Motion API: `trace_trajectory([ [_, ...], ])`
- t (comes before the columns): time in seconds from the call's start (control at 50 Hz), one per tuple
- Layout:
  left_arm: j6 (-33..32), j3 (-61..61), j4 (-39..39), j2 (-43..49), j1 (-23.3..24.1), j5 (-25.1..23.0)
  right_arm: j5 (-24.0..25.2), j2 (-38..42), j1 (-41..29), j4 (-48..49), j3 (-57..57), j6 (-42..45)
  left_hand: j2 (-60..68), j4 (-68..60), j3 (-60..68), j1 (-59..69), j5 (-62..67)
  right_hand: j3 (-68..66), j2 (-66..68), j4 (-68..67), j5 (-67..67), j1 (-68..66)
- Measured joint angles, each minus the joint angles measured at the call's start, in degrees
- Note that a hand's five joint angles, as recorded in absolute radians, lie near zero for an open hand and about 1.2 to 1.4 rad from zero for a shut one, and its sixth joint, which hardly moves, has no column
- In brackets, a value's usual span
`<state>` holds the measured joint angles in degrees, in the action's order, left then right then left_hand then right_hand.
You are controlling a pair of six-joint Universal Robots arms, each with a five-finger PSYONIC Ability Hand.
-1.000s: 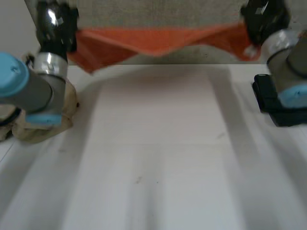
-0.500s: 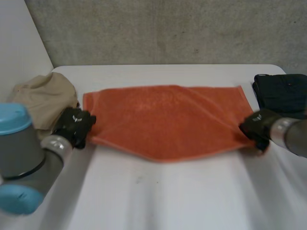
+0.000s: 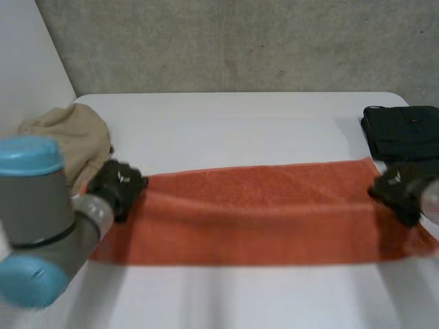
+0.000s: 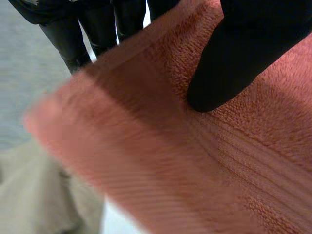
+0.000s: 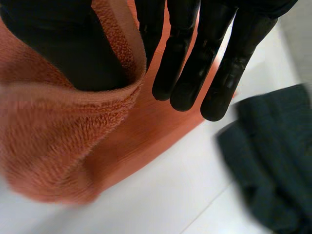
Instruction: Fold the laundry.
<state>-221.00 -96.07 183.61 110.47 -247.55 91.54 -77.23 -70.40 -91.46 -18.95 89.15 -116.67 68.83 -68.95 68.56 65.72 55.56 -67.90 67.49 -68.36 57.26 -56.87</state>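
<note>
An orange towel (image 3: 260, 219) stretches as a long band across the table between my hands. My left hand (image 3: 118, 186) grips its left end near the far corner. In the left wrist view the thumb (image 4: 243, 53) presses the towel (image 4: 170, 161) against the fingers (image 4: 68, 39) behind its edge. My right hand (image 3: 398, 193) grips the right end. In the right wrist view the towel (image 5: 58, 131) curls between the thumb (image 5: 68, 44) and the fingers (image 5: 190, 63), a pinch on its edge.
A crumpled beige cloth (image 3: 68, 140) lies at the table's left edge, beside my left arm. A folded dark garment (image 3: 405, 130) sits at the far right, just beyond my right hand. The white table (image 3: 233, 130) is bare beyond the towel.
A second ago the towel hung stretched in the air at the far side. It came down onto the table, and since then both hands have drawn it nearer, into a long band.
</note>
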Motion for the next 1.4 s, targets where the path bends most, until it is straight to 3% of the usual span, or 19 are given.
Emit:
trace_trajectory([
  [0.2, 0.32, 15.60, 6.62, 16.73, 1.01, 9.99, -5.85, 17.24, -7.03, 12.41, -19.99, -4.37, 0.00, 0.00, 0.00, 0.00, 0.00, 0.00, 0.00, 0.00, 0.00, 0.00],
  [0.34, -0.04, 21.37, 9.31, 21.85, 1.29, 11.39, -5.90, 26.55, -8.00, 19.50, -29.13, -3.51, 0.00, 0.00, 0.00, 0.00, 0.00, 0.00, 0.00, 0.00, 0.00, 0.00],
  [0.38, -0.10, 22.11, 10.43, 22.49, 1.36, 11.33, -6.01, 28.40, -8.13, 21.09, -30.76, -3.41, -4.22, 3.70, -3.47, -2.13, -1.58, 5.50, -5.37, 5.65, -5.09, 4.99],
  [0.42, -0.13, 22.60, 11.84, 22.96, 1.56, 11.17, -6.29, 30.11, -8.24, 22.53, -32.22, -3.41, -16.72, 15.68, -15.18, -14.86, -12.56, 28.40, -29.80, 28.38, -26.45, 27.21],
  [0.44, -0.15, 22.81, 13.13, 23.12, 1.87, 11.04, -6.62, 31.05, -8.32, 23.35, -33.06, -3.54, -30.02, 30.25, -29.41, -31.48, -26.86, 41.25, -41.61, 41.04, -39.14, 38.20],
  [0.46, -0.17, 22.84, 13.75, 23.15, 2.04, 11.00, -6.81, 31.36, -8.35, 23.68, -33.36, -3.65, -30.02, 30.25, -29.41, -31.48, -26.86, 42.33, -42.68, 42.12, -40.22, 38.90],
  [0.48, -0.20, 22.83, 15.03, 23.13, 2.46, 10.92, -7.07, 31.62, -8.38, 23.99, -33.63, -3.83, -47.29, 47.68, -46.53, -48.97, -44.31, 51.74, -51.60, 51.74, -49.72, 44.11],
  [0.5, -0.21, 22.82, 15.46, 23.09, 2.62, 10.91, -7.38, 31.72, -8.42, 24.27, -33.78, -4.16, -51.40, 51.38, -50.23, -51.52, -48.04, 51.74, -51.60, 51.74, -49.72, 44.11],
  [0.6, -0.24, 22.20, 18.32, 22.27, 3.92, 10.87, -8.86, 29.39, -8.40, 24.94, -32.86, -7.59, -55.69, 55.89, -55.07, -52.72, -52.58, 55.56, -54.84, 54.86, -53.26, 45.21],
  [0.74, -0.02, 18.27, 19.20, 17.14, 4.81, 11.01, -8.63, 17.08, -7.69, 24.69, -26.06, -20.17, -55.69, 55.89, -55.07, -52.72, -52.58, 55.56, -54.83, 54.86, -53.26, 45.21],
  [0.94, 0.53, 8.32, 19.13, 7.81, 4.93, 10.70, 0.81, 4.73, -0.01, 22.02, -15.50, -28.29, -55.73, 55.89, -55.07, -52.72, -52.58, 55.56, -54.83, 54.86, -53.27, 45.21],
  [1.06, 0.55, 4.77, 19.32, 5.53, 5.66, 10.61, 4.66, 4.70, 4.42, 20.84, -14.98, -27.44, -55.94, 55.89, -55.07, -52.72, -52.58, 55.56, -54.84, 54.86, -53.27, 45.21],
  [1.24, 0.65, 2.87, 19.34, 4.37, 6.06, 10.65, 4.74, 8.16, 5.56, 20.36, -13.05, -25.71, -55.94, 55.89, -55.07, -52.72, -52.58, 55.56, -54.84, 54.86, -53.27, 45.21],
  [1.4, 2.34, -0.52, 19.28, 1.77, 6.05, 10.58, 6.54, 5.57, 7.55, 16.15, -4.96, -25.18, -55.94, 56.20, -55.07, -52.72, -52.58, 53.83, -53.08, 53.94, -52.15, 44.43],
])
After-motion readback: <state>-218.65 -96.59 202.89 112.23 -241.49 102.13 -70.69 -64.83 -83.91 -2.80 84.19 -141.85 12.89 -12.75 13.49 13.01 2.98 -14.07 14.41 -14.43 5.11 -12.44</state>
